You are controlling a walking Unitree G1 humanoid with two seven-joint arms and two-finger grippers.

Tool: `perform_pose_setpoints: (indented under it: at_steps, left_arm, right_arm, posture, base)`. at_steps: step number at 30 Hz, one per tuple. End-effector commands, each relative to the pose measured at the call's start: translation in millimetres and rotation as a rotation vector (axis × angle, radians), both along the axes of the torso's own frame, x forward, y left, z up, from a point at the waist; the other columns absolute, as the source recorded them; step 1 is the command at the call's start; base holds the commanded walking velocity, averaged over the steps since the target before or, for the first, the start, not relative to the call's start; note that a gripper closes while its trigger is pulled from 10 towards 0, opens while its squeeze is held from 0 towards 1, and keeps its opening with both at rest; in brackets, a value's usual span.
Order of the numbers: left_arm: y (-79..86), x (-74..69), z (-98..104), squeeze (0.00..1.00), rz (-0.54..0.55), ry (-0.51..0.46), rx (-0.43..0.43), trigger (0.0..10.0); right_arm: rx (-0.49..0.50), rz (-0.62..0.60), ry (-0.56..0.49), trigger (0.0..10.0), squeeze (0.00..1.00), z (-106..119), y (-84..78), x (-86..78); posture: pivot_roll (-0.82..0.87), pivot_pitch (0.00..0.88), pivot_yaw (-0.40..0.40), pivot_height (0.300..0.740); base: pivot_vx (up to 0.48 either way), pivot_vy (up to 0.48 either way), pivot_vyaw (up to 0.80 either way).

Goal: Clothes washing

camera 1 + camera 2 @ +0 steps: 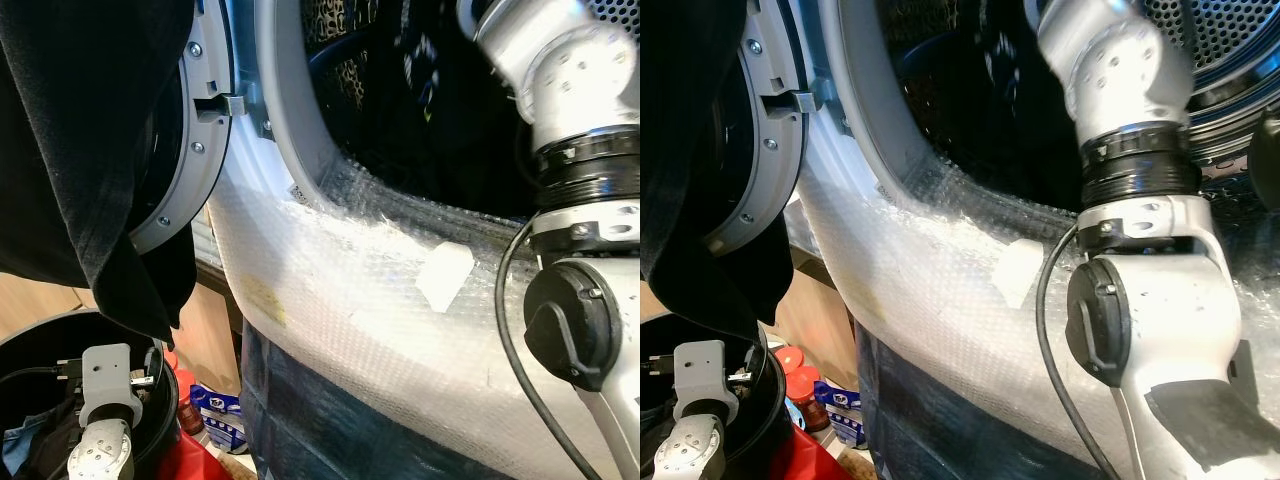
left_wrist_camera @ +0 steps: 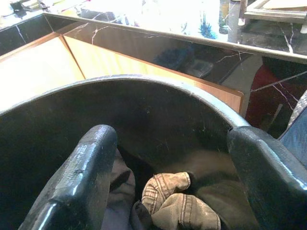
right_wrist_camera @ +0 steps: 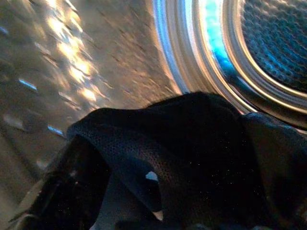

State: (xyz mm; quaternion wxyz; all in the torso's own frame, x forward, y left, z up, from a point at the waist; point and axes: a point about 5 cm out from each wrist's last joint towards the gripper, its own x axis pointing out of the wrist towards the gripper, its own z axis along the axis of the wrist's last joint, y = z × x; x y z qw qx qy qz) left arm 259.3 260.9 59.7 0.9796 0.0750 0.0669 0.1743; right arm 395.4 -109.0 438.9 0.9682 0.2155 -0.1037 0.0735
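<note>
Dark mesh garment (image 3: 192,158) draped over the right gripper (image 3: 158,201) — inside the drum (image 3: 278,43)

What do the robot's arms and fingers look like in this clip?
Right arm: silver-white casing, black ribbed collar, a round black cap on the joint, a black cable looping beside it. Left arm: grey metal block with small plugs. Left fingers: long, glossy black, rounded.

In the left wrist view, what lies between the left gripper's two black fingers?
Between the open left gripper's fingers, the left wrist view shows crumpled tan ribbed fabric lying among other clothes inside the round black laundry bucket.
</note>
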Motion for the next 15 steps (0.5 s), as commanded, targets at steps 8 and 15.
perform_pose_setpoints:
  at_steps: [8, 15]
  left_arm:
    - [-12.7, -0.9, -19.5, 0.0, -0.062, 0.104, 0.0, 10.0]
    - [-10.1, -2.2, -19.6, 0.0, -0.054, 0.103, 0.006, 10.0]
  right_arm:
    - [-0.151, -0.041, 0.1, 10.0, 1.0, -33.2, 10.5, 19.3]
    - [-0.124, -0.292, -0.289, 10.0, 1.0, 47.6, -15.1, -8.1]
  posture:
    - [-0.09, 0.004, -0.036, 0.74]
    - [-0.08, 0.005, -0.039, 0.74]
  base:
    - [0.0, 0.0, 0.0]
    - [0.0, 0.0, 0.0]
